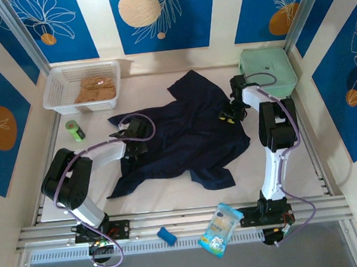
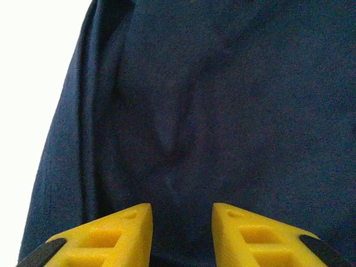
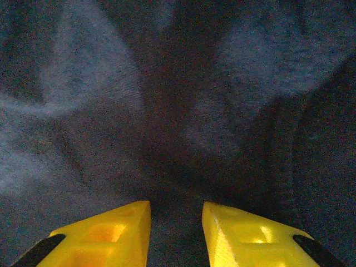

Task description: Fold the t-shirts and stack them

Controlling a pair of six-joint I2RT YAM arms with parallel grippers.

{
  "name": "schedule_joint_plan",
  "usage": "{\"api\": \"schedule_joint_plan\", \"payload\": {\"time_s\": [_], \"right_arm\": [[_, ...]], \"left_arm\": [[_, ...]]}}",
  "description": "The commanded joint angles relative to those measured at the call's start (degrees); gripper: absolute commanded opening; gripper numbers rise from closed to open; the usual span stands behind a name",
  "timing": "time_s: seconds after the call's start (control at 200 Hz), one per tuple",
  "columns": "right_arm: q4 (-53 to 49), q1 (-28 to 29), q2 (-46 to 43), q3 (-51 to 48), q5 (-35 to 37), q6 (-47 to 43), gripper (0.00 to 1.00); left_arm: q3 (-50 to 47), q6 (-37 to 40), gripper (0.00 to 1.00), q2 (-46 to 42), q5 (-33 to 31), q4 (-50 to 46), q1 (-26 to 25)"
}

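The navy t-shirt (image 1: 185, 139) lies spread and rumpled across the middle of the table. The tan t-shirt (image 1: 94, 89) sits crumpled in the white basket (image 1: 54, 87) at the back left. My left gripper (image 1: 135, 144) is down on the navy shirt's left edge. Its yellow jaws stand narrowly apart (image 2: 182, 208), and a ridge of navy cloth (image 2: 222, 111) runs in between them. My right gripper (image 1: 228, 116) presses on the shirt's right side near the back. Its jaws (image 3: 176, 206) are parted over a dark crease of the cloth (image 3: 83, 83).
A mint-green zip case (image 1: 269, 67) lies at the back right, just behind the right arm. A green can (image 1: 74, 130) lies left of the shirt. On the front rail are a blue block (image 1: 167, 236) and a snack packet (image 1: 220, 229).
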Motion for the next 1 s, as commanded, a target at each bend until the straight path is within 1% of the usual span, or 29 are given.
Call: {"api": "schedule_joint_plan", "payload": {"time_s": [0.0,0.105,0.17,0.19,0.215,0.285,0.335,0.43,0.535,0.595,0.71,0.755,0.82,0.906,0.996], "right_arm": [[0.1,-2.3,-1.6,-5.3,1.5,4.3,0.32],[0.8,-5.0,-2.8,-8.8,0.6,4.4,0.29],[1.0,-7.0,-3.5,-10.6,0.2,4.2,0.28],[1.3,-7.7,-3.8,-11.0,-1.1,4.0,0.28],[1.6,-8.4,-4.1,-11.5,-1.8,3.9,0.28],[0.9,-9.9,-5.2,-12.2,-1.1,3.7,0.28],[1.2,-11.0,-5.9,-12.9,-2.7,3.3,0.28],[0.6,-11.9,-6.8,-13.0,-3.2,3.2,0.28],[-0.7,-12.4,-7.7,-12.9,-1.0,3.0,0.28],[-0.9,-13.5,-8.1,-13.4,-1.0,2.9,0.28],[-0.3,-15.9,-8.7,-14.9,-1.6,2.7,0.28],[0.0,-16.8,-9.1,-15.4,-2.6,2.5,0.28],[-0.1,-17.3,-9.8,-15.9,-1.8,2.8,0.28],[-0.4,-17.8,-10.3,-16.2,-1.6,2.9,0.28],[0.2,-17.7,-11.2,-16.6,-3.5,3.0,0.28]], "left_arm": [[-2.4,-2.2,0.34,-0.3,-2.2,-0.2,1.0],[-5.0,-2.9,0.34,-1.7,-3.6,-0.6,1.9],[-7.0,-3.4,0.34,-2.8,-3.7,0.2,2.4],[-7.5,-3.7,0.34,-3.0,-3.6,0.4,2.5],[-8.1,-3.9,0.34,-3.3,-3.6,0.7,2.6],[-9.1,-4.4,0.34,-3.5,-3.1,1.2,2.7],[-9.4,-4.7,0.34,-3.4,-3.0,1.2,2.7],[-9.9,-5.0,0.34,-3.4,-3.3,1.1,2.7],[-9.9,-5.2,0.34,-4.4,-5.0,-0.7,2.7],[-10.4,-5.2,0.34,-5.9,-6.9,-2.4,2.8],[-11.1,-4.7,0.35,-11.2,-9.5,-6.0,3.3],[-11.0,-4.4,0.37,-13.7,-10.4,-7.8,3.3],[-10.9,-4.3,0.41,-17.6,-11.8,-10.5,3.4],[-10.6,-4.3,0.50,-22.2,-12.7,-13.1,3.7],[-9.9,-3.6,0.54,-25.6,-12.6,-14.8,3.8]]}}
